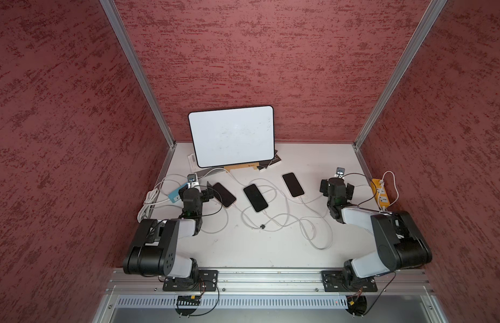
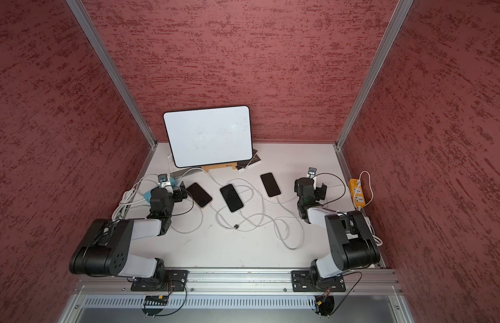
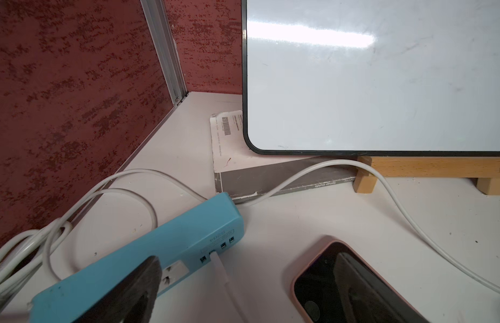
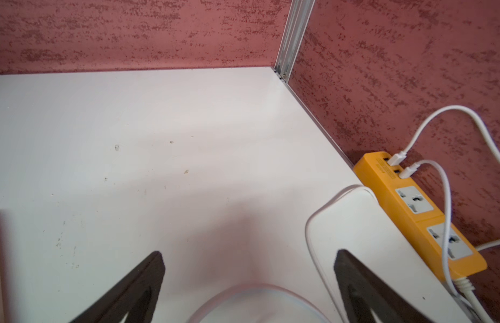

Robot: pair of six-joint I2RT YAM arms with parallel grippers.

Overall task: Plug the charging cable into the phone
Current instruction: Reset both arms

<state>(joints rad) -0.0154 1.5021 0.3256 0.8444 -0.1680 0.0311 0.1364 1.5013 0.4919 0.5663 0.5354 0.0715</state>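
Both sets of jaws wide open, nothing held: left gripper (image 1: 195,190) sits over the blue power strip (image 3: 137,251) at far left, right gripper (image 4: 249,268) over bare table (image 4: 131,125) beside the yellow power strip (image 4: 383,186). Three phones (image 1: 255,197) lie face up in a row between the arms, with white cables (image 3: 338,162) running around them. Can't tell which are plugged in.

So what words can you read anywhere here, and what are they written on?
"Setup Guide": on the grey booklet under the whiteboard, upside down in the left wrist view.
Barcode label on the white sheet: print too small to read.
Raised lettering on the blue power strip: too blurred to read.
Marking by the ports of the yellow power strip: too small to read.
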